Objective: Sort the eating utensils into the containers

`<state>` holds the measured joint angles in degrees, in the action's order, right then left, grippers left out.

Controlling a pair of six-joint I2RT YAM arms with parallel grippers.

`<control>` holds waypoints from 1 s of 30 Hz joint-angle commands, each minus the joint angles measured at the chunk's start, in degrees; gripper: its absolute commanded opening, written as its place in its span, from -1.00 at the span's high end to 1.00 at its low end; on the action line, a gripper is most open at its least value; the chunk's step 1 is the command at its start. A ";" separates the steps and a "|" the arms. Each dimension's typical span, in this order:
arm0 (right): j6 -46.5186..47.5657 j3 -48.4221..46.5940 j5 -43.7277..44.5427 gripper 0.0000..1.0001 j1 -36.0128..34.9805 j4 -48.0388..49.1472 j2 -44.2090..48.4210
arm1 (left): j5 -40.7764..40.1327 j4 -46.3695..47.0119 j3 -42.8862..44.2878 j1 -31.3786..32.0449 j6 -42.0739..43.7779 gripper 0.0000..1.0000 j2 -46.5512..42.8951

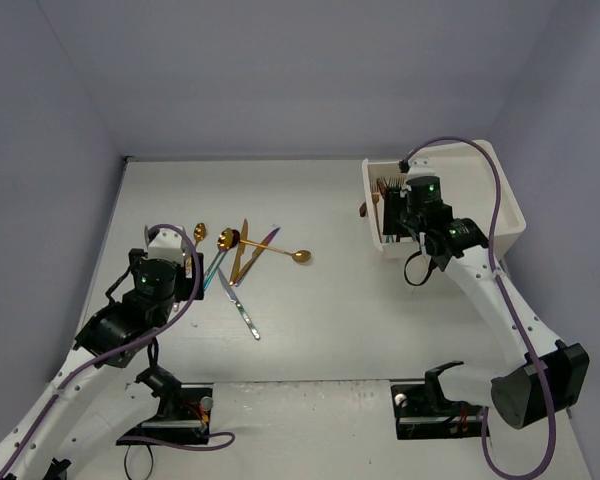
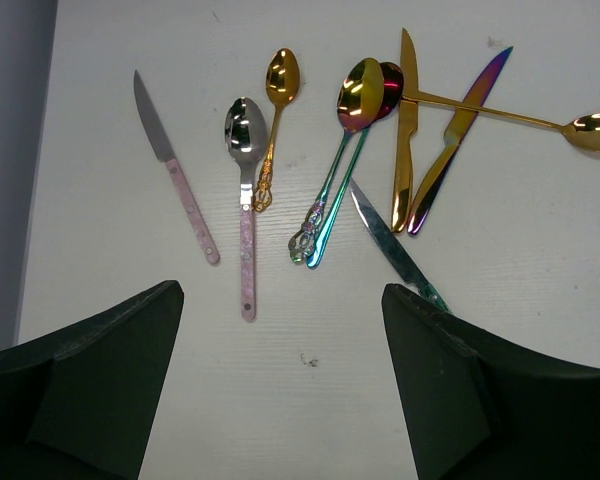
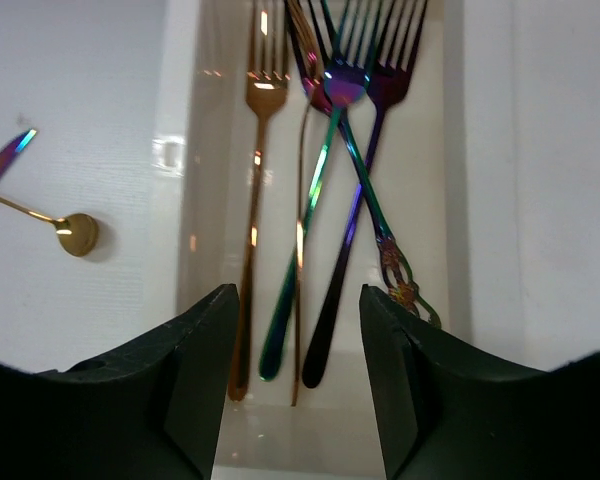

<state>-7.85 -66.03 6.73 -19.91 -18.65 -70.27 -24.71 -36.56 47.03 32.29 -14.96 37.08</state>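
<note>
Several eating utensils lie loose on the table in front of my left gripper. The left wrist view shows a pink-handled knife, a pink-handled silver spoon, a small gold spoon, two overlapping spoons, a gold knife, a purple knife and a blue-green knife. My left gripper hovers open just short of them. My right gripper hangs open over a box that holds several forks, gripping none.
The white open-top box stands at the back right. A long gold spoon lies on the table left of that box. Grey walls close in the table on three sides.
</note>
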 commanded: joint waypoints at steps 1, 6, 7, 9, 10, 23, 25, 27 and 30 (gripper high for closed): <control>0.94 -7.00 5.44 -0.04 -6.83 3.09 1.31 | 0.54 3.32 0.08 -0.78 0.44 -0.56 0.27; 1.83 -10.89 11.45 -0.11 -15.86 3.15 -4.28 | 0.54 3.25 -0.07 -1.57 0.15 -0.56 0.23; 1.79 -11.63 12.10 -0.13 -17.01 3.18 -5.59 | 0.51 3.25 -0.12 -1.64 0.08 -0.56 0.15; 1.79 -13.04 13.16 -0.15 -18.73 3.23 -7.92 | 0.35 3.30 -0.23 -1.75 -0.08 -0.56 -0.06; 1.76 -13.40 13.57 -0.16 -19.41 3.28 -9.08 | 0.23 3.32 -0.30 -1.81 -0.17 -0.56 -0.23; -1.89 -11.06 21.15 -0.25 -19.87 4.14 -16.60 | -0.16 3.25 -0.62 -2.14 -0.33 -0.56 -1.40; -1.81 -10.45 22.34 -0.26 -19.39 4.14 -15.97 | -0.16 3.25 -0.70 -2.23 -0.33 -0.56 -1.57; -1.64 -9.66 22.80 -0.27 -18.21 4.14 -15.13 | -0.08 3.25 -0.71 -2.14 -0.33 -0.56 -1.71; -1.73 -8.09 22.52 -0.29 -15.27 4.14 -13.11 | 0.02 3.25 -0.70 -2.14 -0.34 -0.56 -1.75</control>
<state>-9.00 -75.43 24.85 -38.68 -15.89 -87.59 -24.05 -36.53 46.11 30.50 -15.09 35.07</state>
